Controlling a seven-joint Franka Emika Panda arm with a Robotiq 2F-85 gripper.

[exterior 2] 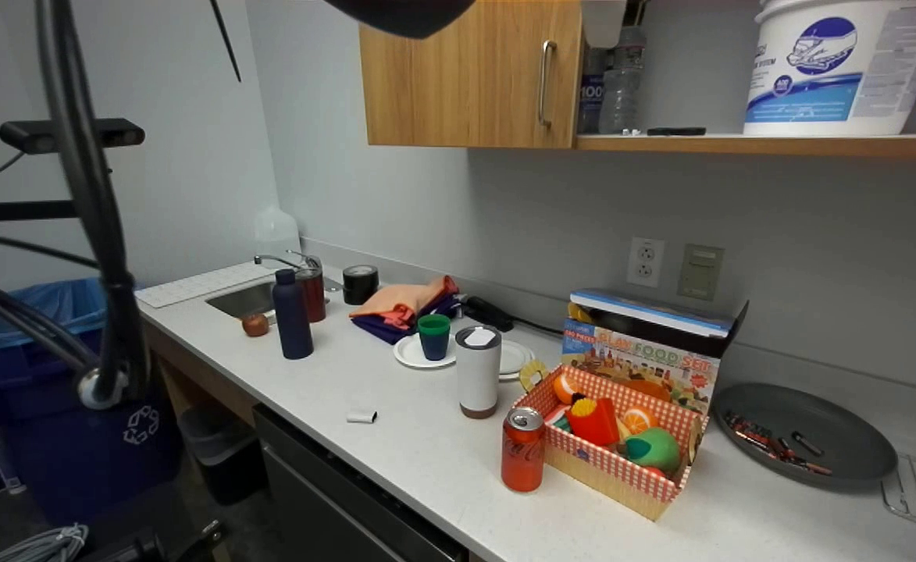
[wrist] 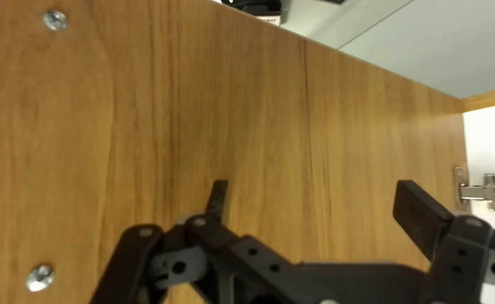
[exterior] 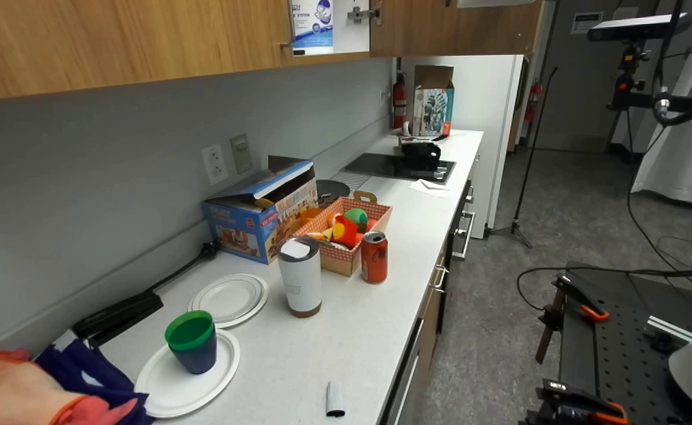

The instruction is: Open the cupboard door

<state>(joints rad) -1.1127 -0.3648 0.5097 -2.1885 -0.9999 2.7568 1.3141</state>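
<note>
The cupboard door [exterior: 452, 29] is a plain brown wooden wall-cupboard door. In an exterior view it stands swung open, out from the cupboard, with a metal hinge [exterior: 363, 15] at its edge. In the wrist view the door's inner face [wrist: 268, 118] fills most of the picture, with two screw heads [wrist: 40, 278] at the left and the hinge [wrist: 485, 192] at the right. My gripper [wrist: 312, 184] is open and empty, its two black fingers apart in front of this inner face. Whether they touch it I cannot tell. The gripper's fingers do not show in the exterior views.
A neighbouring shut door [exterior 2: 465, 78] has a metal handle [exterior 2: 545, 84]. A white bucket [exterior 2: 825, 70] and a clear bottle [exterior 2: 623, 86] stand in the open cupboard. Below, the counter [exterior 2: 426, 460] holds a toy-food basket [exterior 2: 606, 476], a red can [exterior 2: 523, 453] and a white tumbler [exterior 2: 478, 378].
</note>
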